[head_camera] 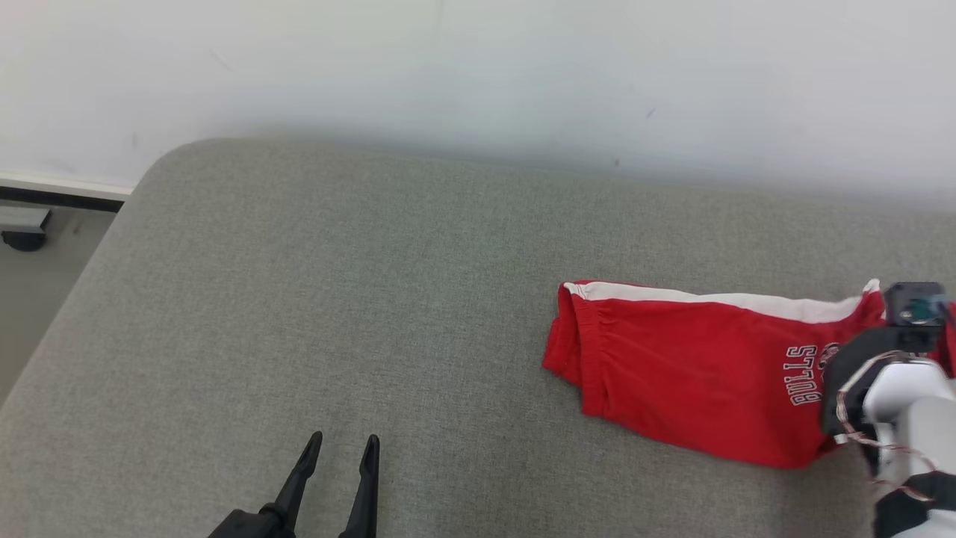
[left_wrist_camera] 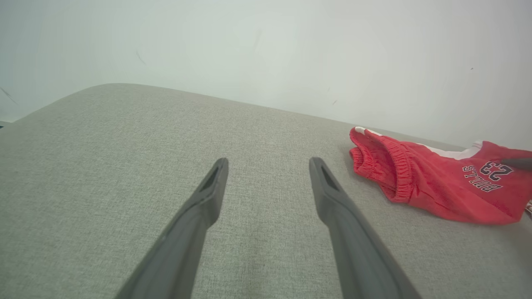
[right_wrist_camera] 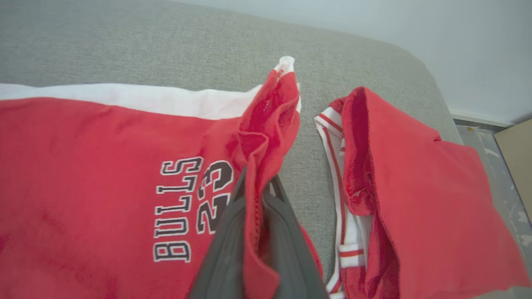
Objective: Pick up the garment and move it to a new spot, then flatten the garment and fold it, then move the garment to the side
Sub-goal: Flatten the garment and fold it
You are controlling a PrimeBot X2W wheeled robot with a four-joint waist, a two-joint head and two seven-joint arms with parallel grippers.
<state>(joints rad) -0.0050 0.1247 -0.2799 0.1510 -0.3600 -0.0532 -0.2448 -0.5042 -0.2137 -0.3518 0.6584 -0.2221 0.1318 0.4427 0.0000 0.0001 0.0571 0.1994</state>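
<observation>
- Grey cushion: one, with a white wall along its back edge.
- Garment: one pair of red shorts with one white side stripe and one "BULLS 23" print. It lies on the right half of the cushion, with the elastic waistband end toward the cushion's middle.
- Second red piece: one, with white-and-red striped trim. It lies just beside the garment at the cushion's right edge, and whether it belongs to the same garment cannot be told.
- Left gripper: one, with two dark fingers standing apart and nothing between them. It is over the front edge of the cushion, well apart from the garment.
- Right gripper: one, with both fingers closed together on a raised fold of the garment beside the print.
</observation>
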